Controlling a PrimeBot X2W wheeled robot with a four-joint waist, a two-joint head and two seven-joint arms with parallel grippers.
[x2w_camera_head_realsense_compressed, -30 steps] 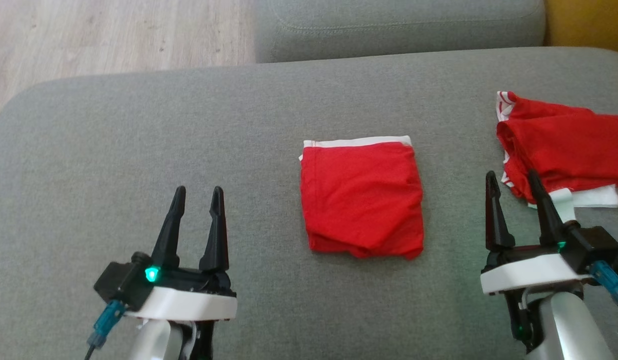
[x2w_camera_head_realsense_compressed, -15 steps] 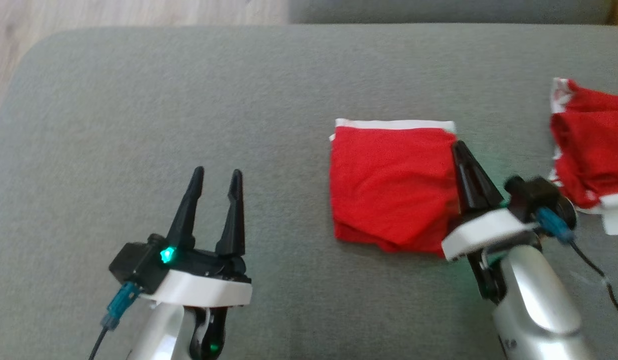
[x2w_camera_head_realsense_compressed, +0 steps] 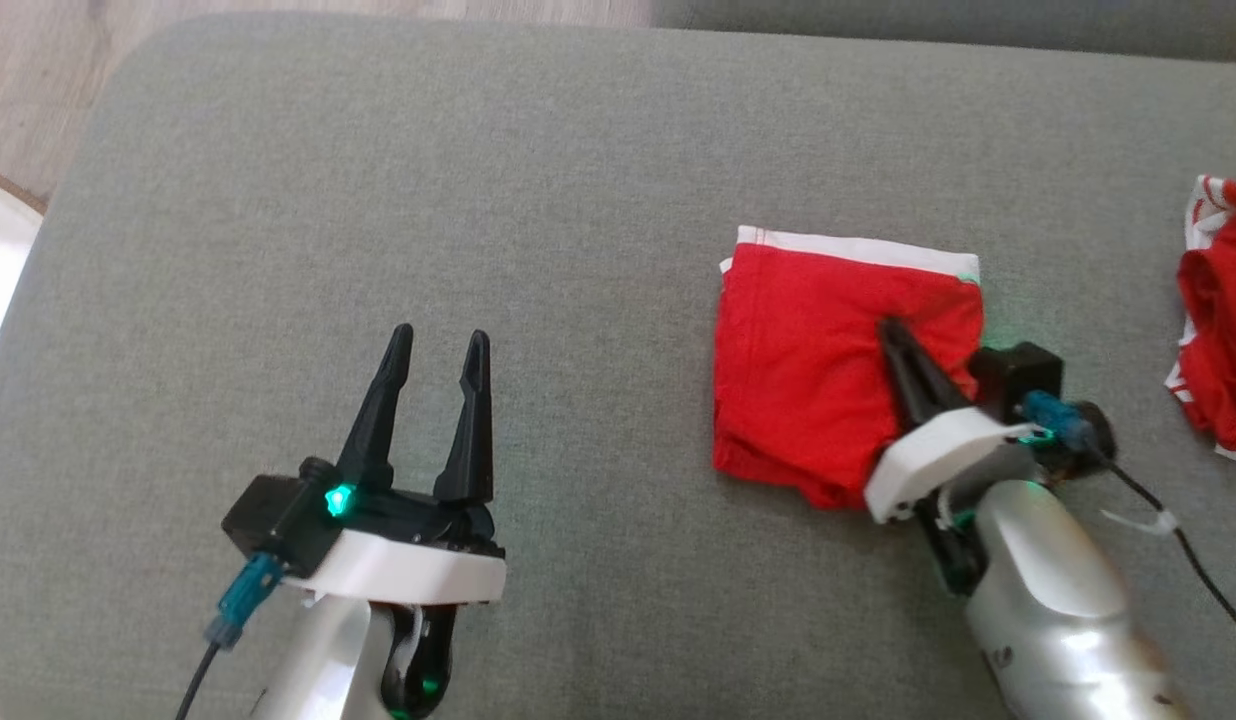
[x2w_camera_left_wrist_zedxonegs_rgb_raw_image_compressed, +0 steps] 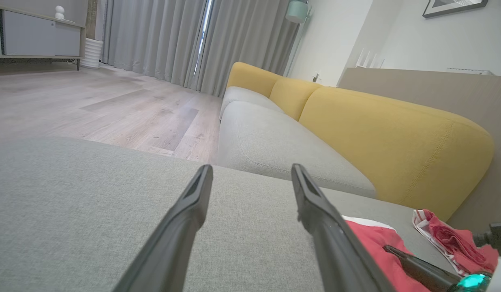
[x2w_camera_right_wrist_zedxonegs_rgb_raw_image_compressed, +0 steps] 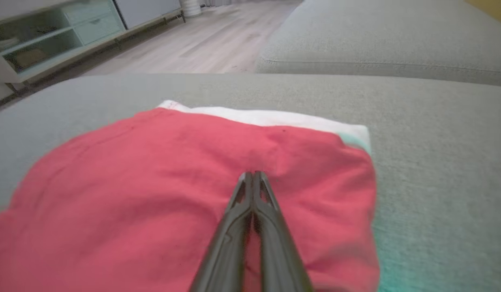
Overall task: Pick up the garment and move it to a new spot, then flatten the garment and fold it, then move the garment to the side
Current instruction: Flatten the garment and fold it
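Because the garment already lies folded into a red square with its white waistband on the far edge, the step in hand looks to be the last one: shifting it aside. The right gripper has its two fingers pressed together into a single point. That point rests on the cloth's upper layer, with most of the fold spread to its left and beneath it, and the waistband just beyond the tips. Whether a pinch of fabric is caught between them cannot be told. To do this well, the arm should press lightly and drag low and slowly, so that all the layers travel together. A snag on the top layer alone would likely pull the fold open. The left gripper hovers well apart on the other side, fingers spread and empty, over bare upholstery. A second red cloth lies crumpled off to the right gripper's right, apart from the fold. The surface is a grey woven sofa cushion, probably grippy enough to resist sliding. Ahead of the grippers are yellow backrests, pale wood flooring, grey curtains and a low cabinet.
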